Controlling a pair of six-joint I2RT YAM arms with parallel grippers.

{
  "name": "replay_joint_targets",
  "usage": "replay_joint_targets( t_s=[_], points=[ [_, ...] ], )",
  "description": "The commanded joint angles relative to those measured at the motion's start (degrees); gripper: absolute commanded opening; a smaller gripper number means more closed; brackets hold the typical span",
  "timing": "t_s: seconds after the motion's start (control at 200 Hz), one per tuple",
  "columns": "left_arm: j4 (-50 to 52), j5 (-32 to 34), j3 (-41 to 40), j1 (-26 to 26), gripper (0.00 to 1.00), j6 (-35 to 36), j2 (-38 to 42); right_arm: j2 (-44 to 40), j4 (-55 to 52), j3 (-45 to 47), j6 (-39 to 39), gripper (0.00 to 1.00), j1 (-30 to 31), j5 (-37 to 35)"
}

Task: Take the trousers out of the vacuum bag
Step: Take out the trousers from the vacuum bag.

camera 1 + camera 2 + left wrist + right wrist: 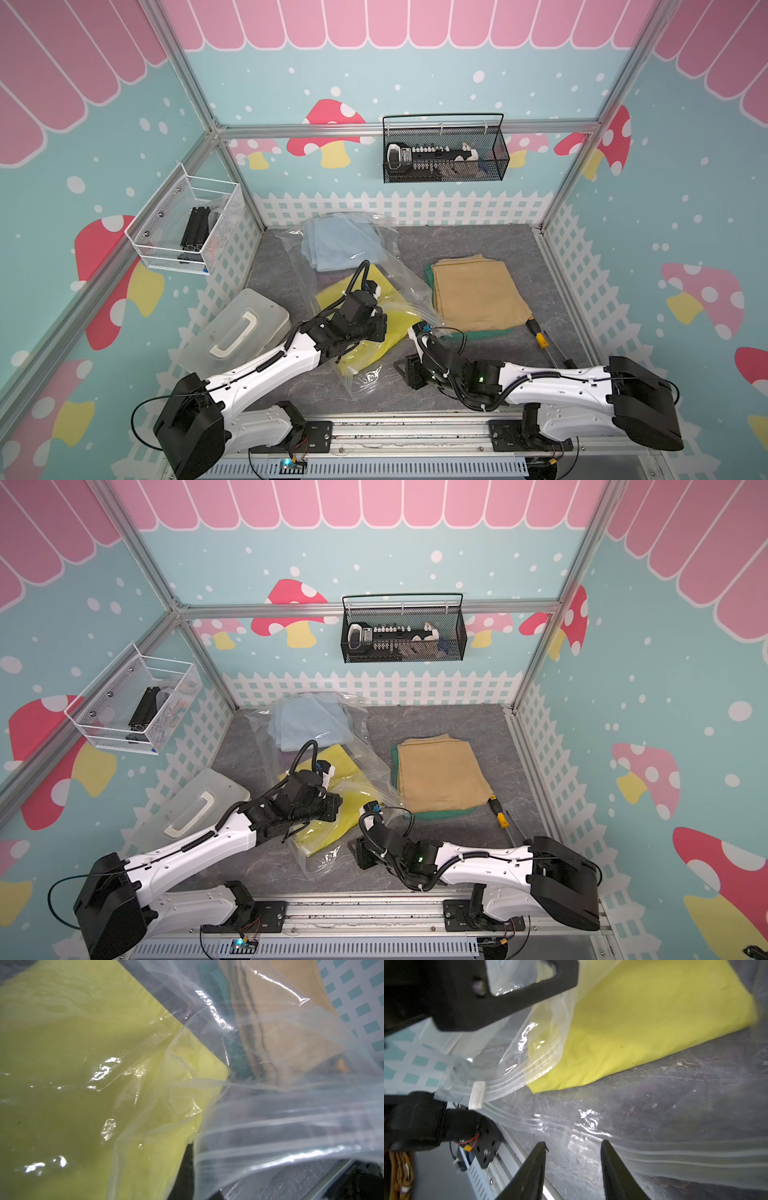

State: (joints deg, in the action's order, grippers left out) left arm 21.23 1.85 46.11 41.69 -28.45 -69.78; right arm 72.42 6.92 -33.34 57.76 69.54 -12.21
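left gripper (379, 321): pinched together on vacuum bag (390, 270) top film
right gripper (573, 1144): jaws apart, over the zip edge
yellow trousers (654, 1022): at bag mouth
light blue trousers (336, 241): inside bag
tan trousers (478, 286): outside bag

Yellow trousers (360, 357) show through the vacuum bag (388, 257) (tan pair (478, 286) lies beside it).

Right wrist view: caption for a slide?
Open right gripper hovers at the zip edge of the bag; yellow trousers lie in its mouth, lifted by the left gripper.
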Motion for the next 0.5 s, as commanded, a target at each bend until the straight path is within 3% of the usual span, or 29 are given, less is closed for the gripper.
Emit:
replay_joint_targets(
  t_s=[0.0, 0.315, 0.495],
  points=[
    [0.5, 0.1, 2.2, -0.6, 0.0, 1.5, -0.8, 0.6, 4.0, 0.3, 8.0, 0.49, -1.2, -7.5],
    [-0.8, -2.5, 3.4, -0.6, 0.0, 0.9, -1.8, 6.9, 8.0, -1.8, 11.5, 0.51, -9.9, -2.0],
    [-2.7, -4.1, 3.1, -0.2, 0.0, 0.0, -3.2, 9.9, 8.0, -2.3, 13.4, 0.49, -13.0, -2.7]
  ],
)
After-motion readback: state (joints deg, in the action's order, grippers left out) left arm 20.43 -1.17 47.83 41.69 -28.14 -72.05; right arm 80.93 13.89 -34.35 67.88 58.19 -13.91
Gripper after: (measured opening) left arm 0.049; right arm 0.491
